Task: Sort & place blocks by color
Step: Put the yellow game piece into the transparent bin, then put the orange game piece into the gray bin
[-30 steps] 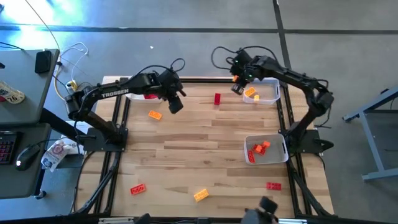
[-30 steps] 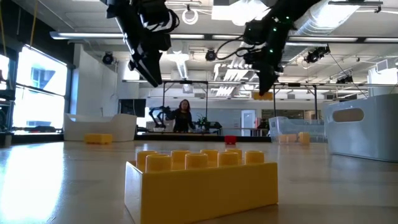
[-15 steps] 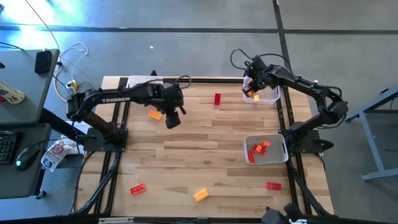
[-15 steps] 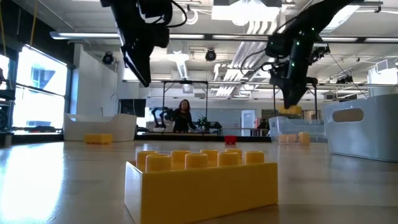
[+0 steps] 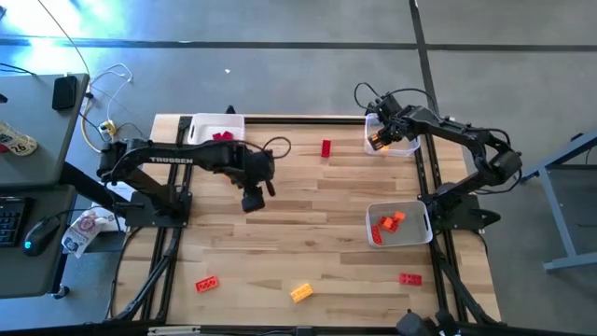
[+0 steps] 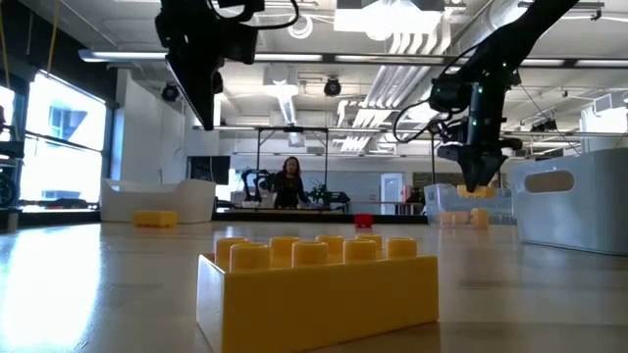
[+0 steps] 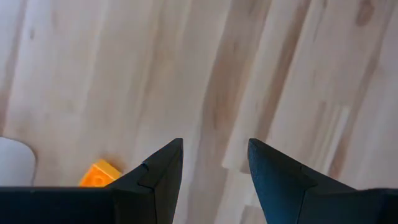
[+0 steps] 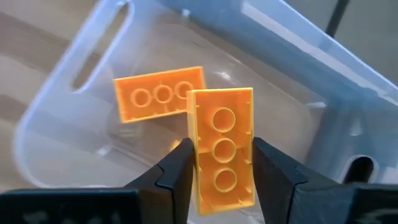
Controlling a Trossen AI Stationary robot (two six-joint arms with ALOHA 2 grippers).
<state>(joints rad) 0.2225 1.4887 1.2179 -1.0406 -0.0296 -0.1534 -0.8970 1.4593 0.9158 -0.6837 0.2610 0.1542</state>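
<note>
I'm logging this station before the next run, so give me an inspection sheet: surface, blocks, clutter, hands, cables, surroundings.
Surface: wooden table, three trays on it.
Job's things: red blocks in the far left tray; mixed blocks in the near right tray; an orange block in the far right tray; loose blocks on the table.
Clutter: nothing seen.
Hands: left hand open, empty, over the table; right hand above the far right tray, an orange brick between its fingers.
Cables: white cable beyond the left edge.
Surroundings: desk left; person far off.
</note>
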